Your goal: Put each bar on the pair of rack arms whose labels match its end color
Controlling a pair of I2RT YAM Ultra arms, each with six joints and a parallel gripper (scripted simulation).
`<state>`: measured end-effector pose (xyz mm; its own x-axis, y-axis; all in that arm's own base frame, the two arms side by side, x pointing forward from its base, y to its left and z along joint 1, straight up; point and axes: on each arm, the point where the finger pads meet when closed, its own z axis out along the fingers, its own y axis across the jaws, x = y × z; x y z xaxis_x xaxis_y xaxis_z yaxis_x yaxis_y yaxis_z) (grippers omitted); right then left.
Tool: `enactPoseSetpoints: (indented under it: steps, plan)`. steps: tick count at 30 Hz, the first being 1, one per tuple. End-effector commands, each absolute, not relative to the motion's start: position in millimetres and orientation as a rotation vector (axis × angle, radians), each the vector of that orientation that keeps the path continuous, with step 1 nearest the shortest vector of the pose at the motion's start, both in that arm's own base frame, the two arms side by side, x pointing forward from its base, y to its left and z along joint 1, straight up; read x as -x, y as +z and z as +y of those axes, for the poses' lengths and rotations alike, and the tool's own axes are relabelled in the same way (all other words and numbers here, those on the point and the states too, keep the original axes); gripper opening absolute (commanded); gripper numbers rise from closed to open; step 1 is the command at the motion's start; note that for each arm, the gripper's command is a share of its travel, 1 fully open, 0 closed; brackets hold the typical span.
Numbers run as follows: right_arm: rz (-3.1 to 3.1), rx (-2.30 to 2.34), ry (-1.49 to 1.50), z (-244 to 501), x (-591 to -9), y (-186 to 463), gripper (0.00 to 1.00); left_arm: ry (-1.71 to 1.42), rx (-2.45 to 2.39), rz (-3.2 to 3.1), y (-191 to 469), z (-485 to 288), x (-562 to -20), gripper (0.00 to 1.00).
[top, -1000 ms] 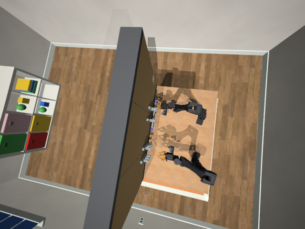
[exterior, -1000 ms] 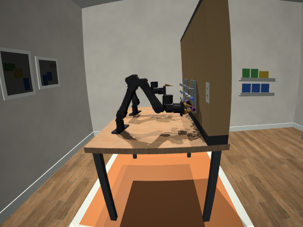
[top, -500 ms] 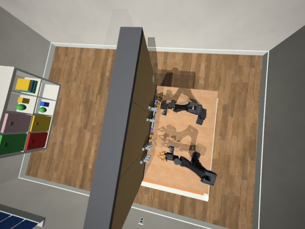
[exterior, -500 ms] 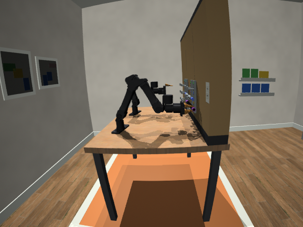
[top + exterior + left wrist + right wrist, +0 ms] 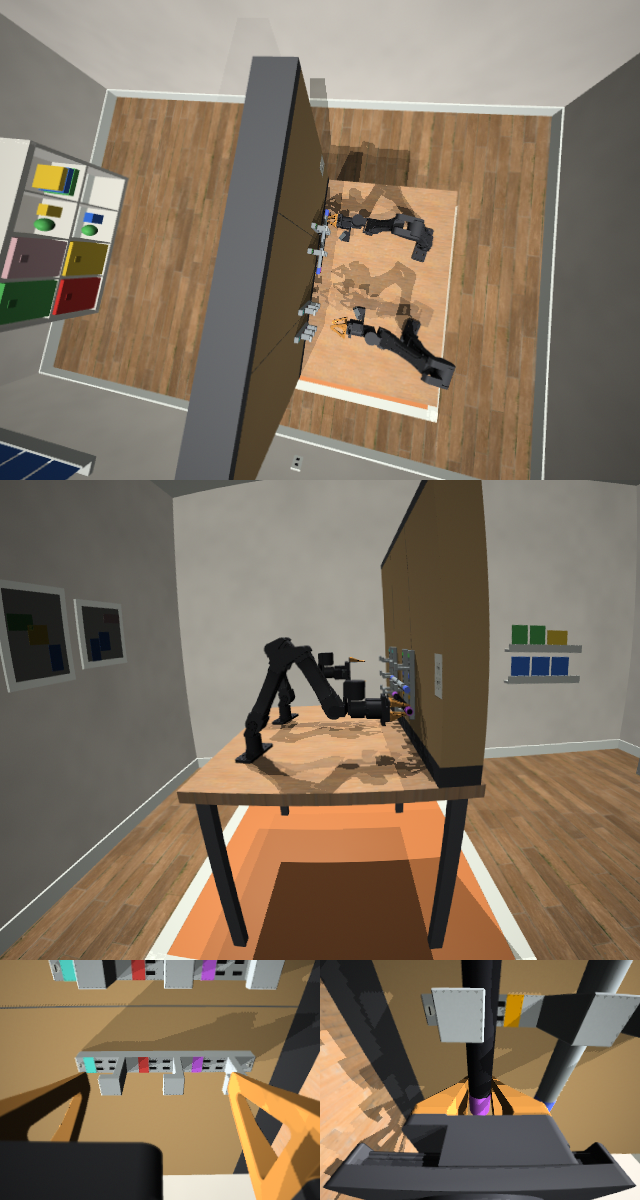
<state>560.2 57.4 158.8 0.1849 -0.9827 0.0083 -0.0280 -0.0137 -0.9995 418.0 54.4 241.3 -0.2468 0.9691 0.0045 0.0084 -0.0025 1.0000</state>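
The right wrist view is showing the right gripper [image 5: 331, 220] [image 5: 406, 708] [image 5: 479, 1080] pinching the dark bar [image 5: 409, 711] [image 5: 480, 1055] near one purple end, while the bar is lying behind the lowest rack arm [image 5: 462, 1015], beside a gold label [image 5: 513, 1010]. The left gripper [image 5: 334, 327] [image 5: 364, 660] [image 5: 159, 1080] is standing spread, facing purple labels [image 5: 198, 1064]. Because the grip is sitting at one end, lifting alone could be tilting the bar off its far support; rising carelessly could be knocking the blue-ended bar [image 5: 320, 260] [image 5: 399, 683] [image 5: 565, 1067] loose.
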Motion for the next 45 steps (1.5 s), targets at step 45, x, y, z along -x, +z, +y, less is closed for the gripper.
enactPoseSetpoints:
  steps: [45]
  plan:
    - [1.066, 1.294, -1.066, 61.5, -564.3, 202.1, 0.00, 1.401, -1.073, 1.401, 241.3, 59.0, -417.4, 1.00]
